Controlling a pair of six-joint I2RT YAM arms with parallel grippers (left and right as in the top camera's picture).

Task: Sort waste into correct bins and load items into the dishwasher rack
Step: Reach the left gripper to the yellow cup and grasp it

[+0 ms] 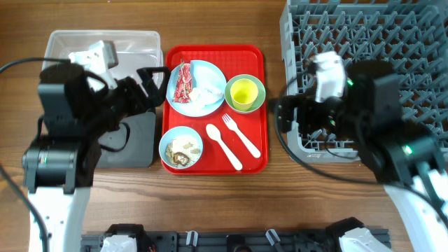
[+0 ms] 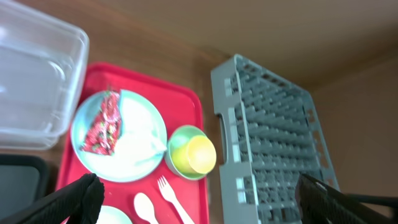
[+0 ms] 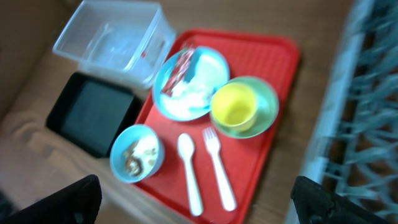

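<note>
Wooden surface [image 1: 210, 203] all round, with a flat red serving tray [image 1: 248, 59] sitting pretty much in the middle of it. Everything's on that tray right now:

- pale blue round plate [image 1: 212, 73] in the tray's far-left corner, with the crumpled red wrapper [image 1: 184, 82] along its left side and a bit of white paper [image 1: 206, 96] next to it
- small pale green bowl [image 1: 260, 94] in the far-right corner, with the small yellow cup [image 1: 243, 92] standing upright inside it
- small pale blue bowl [image 1: 165, 150] in the near-left corner, with beige-brown crumbly food scraps [image 1: 183, 150] in it
- white plastic spoon [image 1: 224, 147] and white plastic fork [image 1: 241, 136] lying side by side toward the near edge, spoon on the left

Left of the red tray there's a clear plastic rectangular tub [image 1: 133, 45] at the far side, and a shallow black rectangular tray [image 1: 140, 140] just in front of it. The large square grey plastic dishwasher rack [image 1: 392, 35] takes up the far-right corner of the surface.

Left pincer [image 1: 155, 85] is spread wide with nothing in it, up by the gap between the tub and the red tray. Right pincer [image 1: 283, 117] is spread wide too, gripping nothing, over the rack's left edge, facing the red tray.
</note>
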